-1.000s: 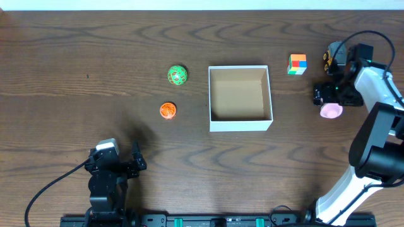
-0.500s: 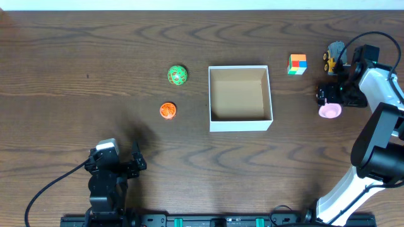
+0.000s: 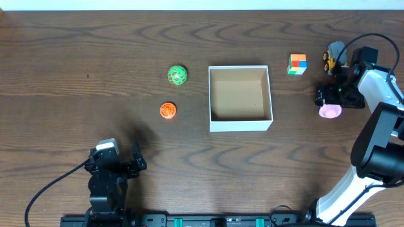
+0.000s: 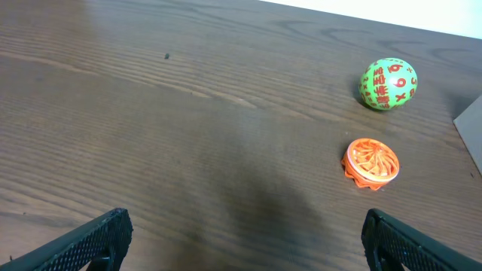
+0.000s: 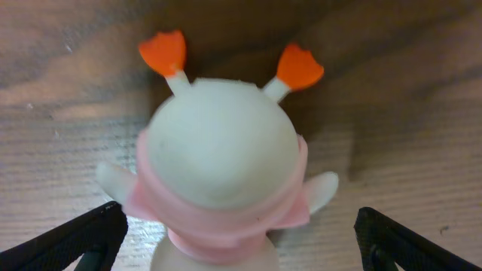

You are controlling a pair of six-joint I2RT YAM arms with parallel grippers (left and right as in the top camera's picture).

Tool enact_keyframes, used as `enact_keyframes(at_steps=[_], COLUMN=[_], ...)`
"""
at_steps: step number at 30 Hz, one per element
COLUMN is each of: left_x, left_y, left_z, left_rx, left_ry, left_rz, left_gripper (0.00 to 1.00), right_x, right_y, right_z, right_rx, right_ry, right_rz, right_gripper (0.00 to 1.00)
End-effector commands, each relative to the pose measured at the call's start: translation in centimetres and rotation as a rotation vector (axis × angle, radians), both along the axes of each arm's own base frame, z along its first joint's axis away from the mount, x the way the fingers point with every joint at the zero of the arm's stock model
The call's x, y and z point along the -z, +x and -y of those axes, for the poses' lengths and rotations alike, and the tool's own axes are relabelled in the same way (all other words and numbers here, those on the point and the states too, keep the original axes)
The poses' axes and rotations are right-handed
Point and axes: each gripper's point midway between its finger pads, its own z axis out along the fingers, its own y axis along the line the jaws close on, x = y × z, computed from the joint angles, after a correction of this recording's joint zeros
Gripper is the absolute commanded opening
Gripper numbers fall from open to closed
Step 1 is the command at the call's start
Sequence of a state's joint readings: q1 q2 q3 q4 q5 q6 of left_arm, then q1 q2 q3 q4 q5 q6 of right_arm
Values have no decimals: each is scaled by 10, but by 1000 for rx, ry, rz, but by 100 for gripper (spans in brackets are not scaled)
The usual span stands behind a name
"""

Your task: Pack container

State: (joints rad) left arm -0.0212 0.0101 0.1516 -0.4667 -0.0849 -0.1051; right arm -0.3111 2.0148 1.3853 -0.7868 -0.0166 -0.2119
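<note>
A dark brown wood-grain surface filled nearly all of the overhead view. A thin pale strip ran along its far edge, beyond the container; of the room nothing more showed.

The right arm, white and black, reached up from the near edge on the container's right. The left arm, black, sat folded low, nearer the camera than the container and off to its left.

The container, a square shallow box with white walls and a brown floor, stood upright close to the middle of the surface, with nothing inside. It lay well apart from both sets of jaws: the left jaws were spread wide over bare wood, their dark fingertips at the lower corners of the wrist view, where only a grey edge of the container showed at far right. The right jaws, right of the container, were also spread wide, fingertips on either side of a pink-and-white toy figure without pinching it.

Left of the container lay a green ball with red marks and, nearer the camera, an orange disc. Right of the container's far corner stood a coloured cube, and farther right a yellow toy vehicle.
</note>
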Motion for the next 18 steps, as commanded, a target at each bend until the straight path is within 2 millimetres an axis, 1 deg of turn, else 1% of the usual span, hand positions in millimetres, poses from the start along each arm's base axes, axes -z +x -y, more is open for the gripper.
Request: enact_keyframes(at_steps=[1, 10, 13, 18], left_x=[7, 7, 7, 7], left_y=[0, 0, 0, 0], left_z=[-1, -1, -1, -1], left_rx=[-8, -8, -8, -8], left_ry=[-4, -4, -4, -4], left_rz=[-12, -12, -12, -12], left_gripper=[98, 98, 98, 98], right_x=[1, 2, 7, 22], right_y=[4, 2, -2, -7], right_z=[-8, -9, -10, -11], right_rx=[-14, -13, -12, -11], right_ry=[39, 41, 46, 54], right_rz=[19, 13, -2, -42], right_gripper=[99, 99, 99, 99])
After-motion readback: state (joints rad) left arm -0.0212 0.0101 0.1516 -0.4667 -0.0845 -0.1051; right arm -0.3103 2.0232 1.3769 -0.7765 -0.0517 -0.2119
